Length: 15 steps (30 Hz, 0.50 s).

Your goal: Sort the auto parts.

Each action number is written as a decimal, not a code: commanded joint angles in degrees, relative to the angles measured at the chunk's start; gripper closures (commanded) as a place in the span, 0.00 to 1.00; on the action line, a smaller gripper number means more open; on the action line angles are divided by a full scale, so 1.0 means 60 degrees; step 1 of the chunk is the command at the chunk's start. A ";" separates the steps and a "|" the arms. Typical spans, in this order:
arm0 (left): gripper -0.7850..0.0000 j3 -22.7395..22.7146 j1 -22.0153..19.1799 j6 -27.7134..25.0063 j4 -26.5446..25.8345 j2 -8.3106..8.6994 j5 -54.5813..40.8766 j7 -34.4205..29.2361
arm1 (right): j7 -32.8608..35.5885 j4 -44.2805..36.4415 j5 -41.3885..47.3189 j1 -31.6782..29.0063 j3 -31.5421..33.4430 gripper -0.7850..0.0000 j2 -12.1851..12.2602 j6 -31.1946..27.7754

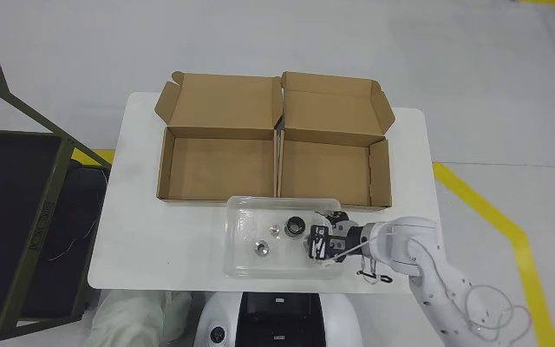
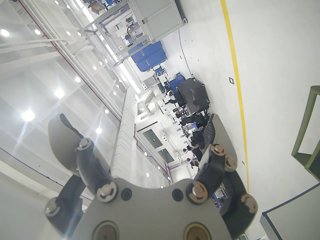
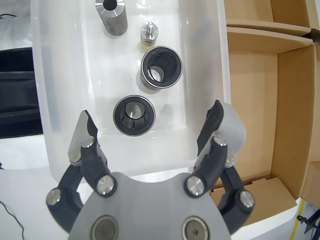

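Your right tool (image 3: 151, 119) hangs with its fingers spread wide over the right end of a clear plastic tray (image 3: 223, 58), which sits at the near edge of the white table (image 1: 139, 217). Directly below the spread fingers, a black-lined bearing (image 3: 134, 115) stands on end on the tray floor. Just past it stands a second, taller bearing (image 3: 161, 67), close by but apart from the first. Next along are a small metal stud (image 3: 149, 34) and then a steel cylinder (image 3: 111, 12) with a bored centre, toward the tray's left end. Beyond the tray, two open cardboard boxes lie side by side with their flaps up, the left box (image 1: 217, 169) touching the right box (image 1: 325, 173). Your left tool (image 2: 137, 123) points out toward the hall, its fingers likewise apart.
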 commanded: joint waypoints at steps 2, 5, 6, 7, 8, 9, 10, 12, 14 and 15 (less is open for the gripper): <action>0.00 0.0000 0.0000 0.0000 0.0000 0.0000 0.0000 0.0000 | 0.0075 0.0096 0.0047 0.0118 -0.0104 0.05 0.0012 0.0071; 0.00 0.0000 0.0000 0.0000 0.0000 0.0000 0.0000 0.0000 | 0.0160 0.0186 0.0051 0.0221 -0.0208 0.11 0.0027 0.0130; 0.00 0.0000 0.0000 0.0000 0.0000 0.0000 0.0000 0.0000 | 0.0192 0.0212 0.0046 0.0252 -0.0246 0.11 0.0032 0.0135; 0.00 0.0000 0.0000 0.0000 0.0000 0.0000 0.0000 0.0000 | 0.0228 0.0245 0.0050 0.0278 -0.0287 0.12 0.0037 0.0141; 0.00 0.0000 0.0000 0.0000 0.0000 0.0000 0.0000 0.0000 | 0.0270 0.0268 0.0045 0.0307 -0.0329 0.13 0.0042 0.0149; 0.00 0.0000 0.0000 0.0000 0.0000 0.0000 0.0000 0.0000 | 0.0308 0.0286 0.0040 0.0335 -0.0376 0.13 0.0047 0.0148; 0.00 0.0000 0.0000 0.0000 0.0000 0.0000 0.0000 0.0000 | 0.0350 0.0316 0.0042 0.0360 -0.0423 0.13 0.0051 0.0150; 0.00 0.0000 0.0000 0.0000 0.0000 0.0000 0.0000 0.0000 | 0.0445 0.0365 0.0044 0.0415 -0.0519 0.14 0.0059 0.0152; 0.00 0.0000 0.0000 0.0000 0.0000 0.0000 0.0000 0.0000 | 0.0555 0.0410 0.0045 0.0468 -0.0616 0.15 0.0067 0.0157; 0.00 0.0000 0.0000 0.0000 0.0000 0.0000 0.0000 0.0000 | 0.0603 0.0420 0.0048 0.0493 -0.0664 0.15 0.0070 0.0157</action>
